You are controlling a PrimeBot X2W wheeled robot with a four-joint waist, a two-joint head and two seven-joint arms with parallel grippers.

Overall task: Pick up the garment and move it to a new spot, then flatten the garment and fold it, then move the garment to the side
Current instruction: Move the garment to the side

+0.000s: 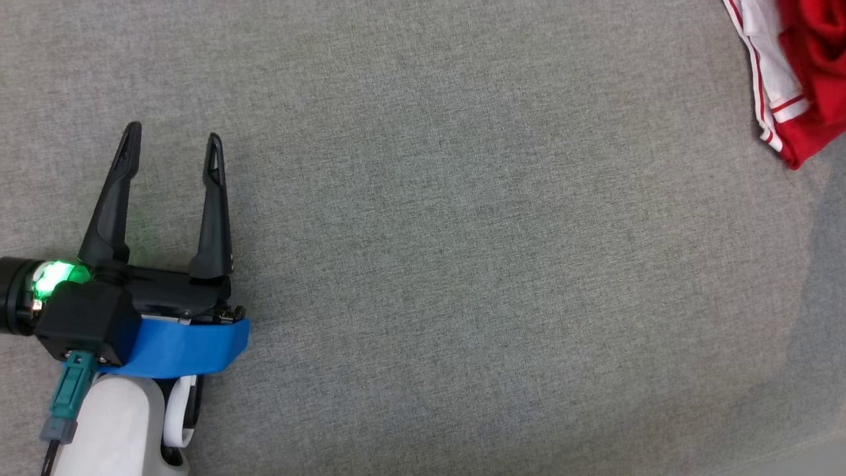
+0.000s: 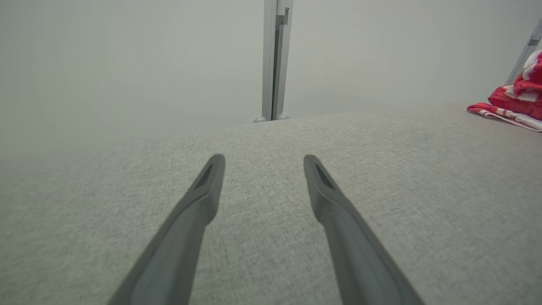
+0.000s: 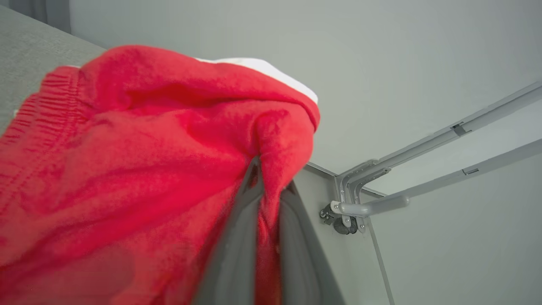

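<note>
Left hand (image 1: 174,132) is holding its two long dark fingers (image 2: 203,203) spread wide in a V, released and gripping nothing, poised above the bare grey counter (image 1: 462,264); whether the tips are grazing the cloth cover I cannot tell. Those fingers are showing as slim, tapering, matte plastic blades, each with a narrow hollow near its tip. Behind them a green light (image 1: 56,277) is glowing on the black wrist housing, and a band of blue tape (image 1: 192,347) is wrapping the joint above the smooth pale forearm (image 1: 112,423). Right hand (image 3: 271,178) is clenching on the garment (image 3: 148,140): its grey fingers are standing almost together with a fold of red fabric pinched between them, the cloth bunching over the tips and draping away to one side. Up close the garment is looking soft and fleecy, with a ribbed, gathered band (image 3: 55,97) along one edge and a smooth white panel (image 3: 262,67) peeking over the top. Seen from the head, it is sitting crumpled at the far upper right corner of the counter, red with white panels trimmed in thin red stripes, well apart from the left hand. Covering the counter is a fine, evenly woven grey cloth, lying flat and unwrinkled. A straight metal post (image 2: 275,59) is standing against the plain pale wall beyond the counter's edge.
</note>
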